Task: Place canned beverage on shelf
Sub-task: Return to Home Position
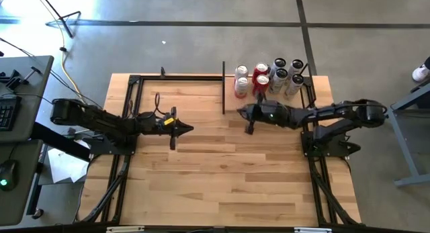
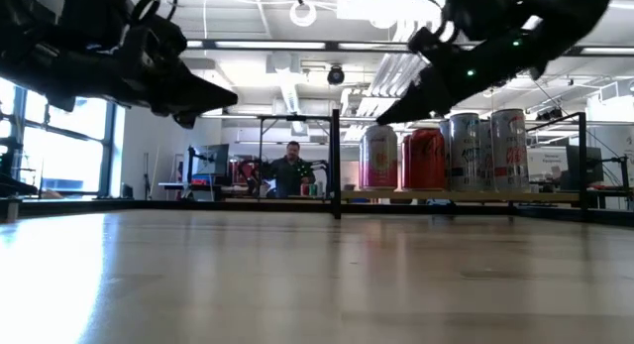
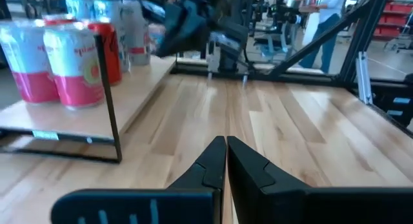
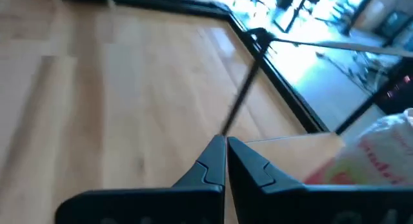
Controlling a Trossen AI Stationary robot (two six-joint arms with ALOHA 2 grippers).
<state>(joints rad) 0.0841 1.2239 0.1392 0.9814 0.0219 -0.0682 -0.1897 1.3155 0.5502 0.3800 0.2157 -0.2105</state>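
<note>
Several cans, pink-and-white, red and silver, stand upright on the low light-wood shelf at the table's far right. A thin black upright open frame stands at the shelf's left end. My right gripper is shut and empty. It hovers just in front of the shelf's left end, near the pink cans. In the right wrist view its shut gripper points past the frame and a pink can. My left gripper is shut and empty above the table's middle left.
A black metal frame runs along the table's far edge and sides. The bare wooden tabletop spreads out toward the near edge. A person shows in the room behind the table.
</note>
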